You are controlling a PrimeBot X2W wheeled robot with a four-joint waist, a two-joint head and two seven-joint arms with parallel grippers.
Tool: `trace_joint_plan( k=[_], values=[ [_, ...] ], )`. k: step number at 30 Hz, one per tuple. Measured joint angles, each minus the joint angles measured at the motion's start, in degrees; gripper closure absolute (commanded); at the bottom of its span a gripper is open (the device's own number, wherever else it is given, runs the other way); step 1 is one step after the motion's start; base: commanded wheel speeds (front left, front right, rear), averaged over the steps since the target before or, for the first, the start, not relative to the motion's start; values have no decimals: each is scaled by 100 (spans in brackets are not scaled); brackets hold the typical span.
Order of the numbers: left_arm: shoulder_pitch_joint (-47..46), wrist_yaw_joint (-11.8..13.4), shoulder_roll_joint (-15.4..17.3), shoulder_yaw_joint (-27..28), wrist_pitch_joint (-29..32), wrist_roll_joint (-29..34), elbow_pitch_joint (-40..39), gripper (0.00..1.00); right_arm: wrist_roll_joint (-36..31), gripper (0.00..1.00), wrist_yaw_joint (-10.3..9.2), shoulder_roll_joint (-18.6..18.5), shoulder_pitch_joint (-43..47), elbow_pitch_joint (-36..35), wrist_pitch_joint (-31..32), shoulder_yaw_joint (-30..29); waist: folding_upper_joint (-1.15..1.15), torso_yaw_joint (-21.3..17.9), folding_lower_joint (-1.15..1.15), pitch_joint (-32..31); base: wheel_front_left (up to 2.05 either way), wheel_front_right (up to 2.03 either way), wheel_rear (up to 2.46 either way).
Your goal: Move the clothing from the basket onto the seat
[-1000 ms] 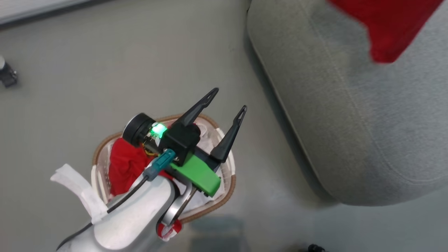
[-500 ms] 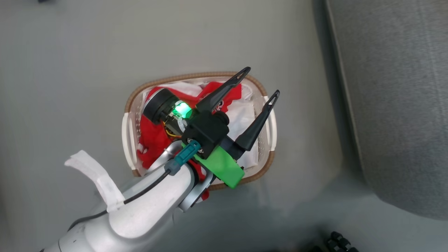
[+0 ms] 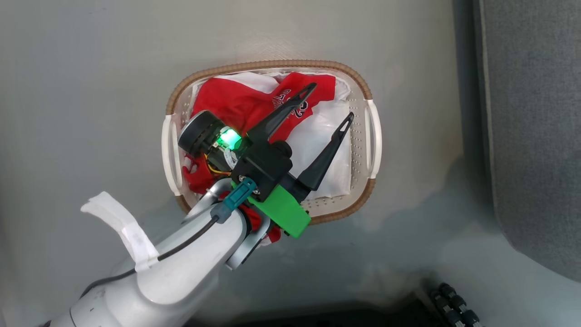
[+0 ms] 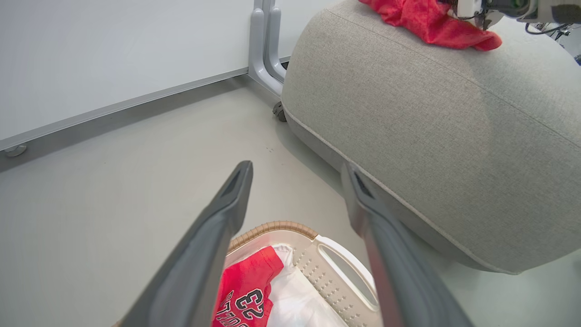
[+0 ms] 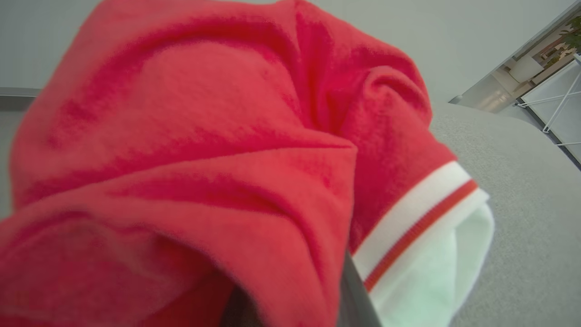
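- Now the left tool (image 3: 332,101) hovers over the basket (image 3: 272,64) on the floor (image 3: 91,68), its fingers spread wide and holding nothing.
- Red clothing (image 3: 236,102) marked "23" lies inside the basket, beside a white sheet (image 3: 317,145).
- Meanwhile the right tool (image 5: 350,297) is closed on another red garment (image 5: 181,159), which rests on top of the grey seat (image 4: 431,113).

The left gripper (image 3: 332,100) and its forearm (image 3: 181,268) cover the near part of the basket (image 3: 272,63) and much of the red jersey (image 3: 236,102) inside. The seat (image 3: 535,136) runs off the head view's right edge. At the right wrist a blurred red garment (image 5: 181,159) buries the right gripper's fingers (image 5: 356,304) (dark slivers of them show at the bottom edge).
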Motion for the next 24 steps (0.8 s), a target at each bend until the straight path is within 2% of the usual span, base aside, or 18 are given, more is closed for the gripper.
trace_joint_plan(
  k=[1,4,5,12,19,24],
  values=[
    [0,0,7,-1,1,0,2,0,-1,100,0,34,25,38,-56,-4,0,-28,0,-2,0,0,0],
    [0,2,33,-3,7,-2,14,0,29,51,0,134,63,114,-190,-34,0,-107,-1,-50,0,0,0],
    [1,3,40,-4,5,-2,16,0,42,0,0,160,89,132,-254,-55,0,-127,0,-80,0,0,0],
    [91,58,59,7,-55,-87,45,0,129,0,0,266,420,234,-442,-9,0,-240,-1,-358,0,0,0],
    [285,119,110,76,-199,-198,152,0,309,0,0,549,1037,140,-644,489,0,-395,-1,-762,0,0,0],
    [442,151,133,167,-327,-302,249,0,485,0,0,617,1355,-64,-710,804,0,-483,-1,-1107,0,0,0]
  ],
)
